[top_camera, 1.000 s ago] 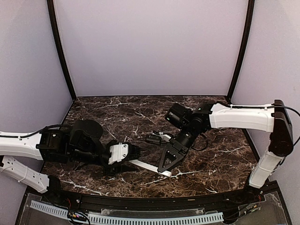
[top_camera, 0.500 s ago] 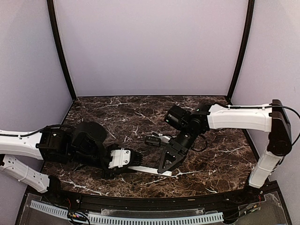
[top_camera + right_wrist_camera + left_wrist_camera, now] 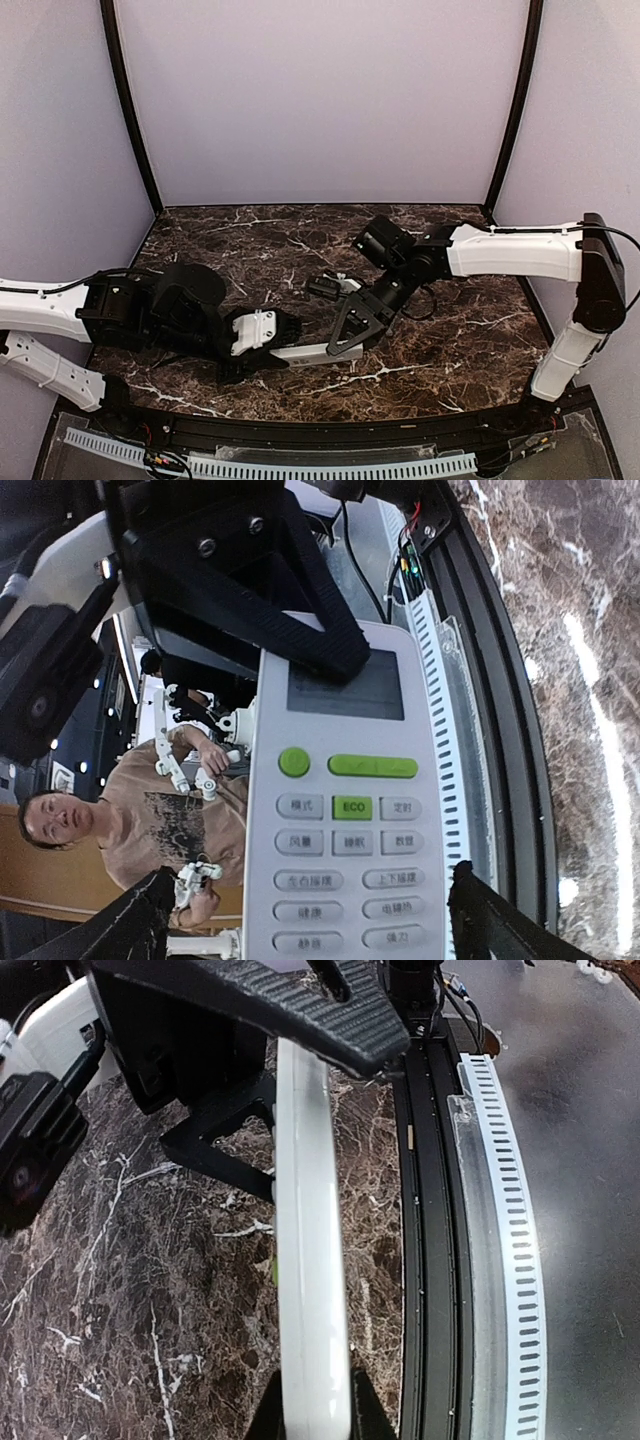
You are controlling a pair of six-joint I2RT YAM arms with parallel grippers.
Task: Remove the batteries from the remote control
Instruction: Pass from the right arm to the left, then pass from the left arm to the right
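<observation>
The white remote control (image 3: 312,352) is held well above the table between both arms. My left gripper (image 3: 268,338) is shut on its left end; in the left wrist view the remote (image 3: 308,1260) stands edge-on between the fingertips, with the left gripper (image 3: 314,1408) at the bottom. My right gripper (image 3: 350,332) is open around the remote's right end. In the right wrist view the button face (image 3: 345,860) fills the space between the spread fingers of the right gripper (image 3: 312,872), with a gap on the left side. No batteries show in any view.
The dark marble table (image 3: 450,340) ends at a black rail and white slotted strip (image 3: 300,465) along the near edge. Purple walls close the back and sides. The right arm's finger (image 3: 260,1000) hangs over the remote in the left wrist view.
The remote's right end has risen from a downward tilt to nearly level. My right gripper moved up and left along it. My left gripper turned with the remote still in it.
</observation>
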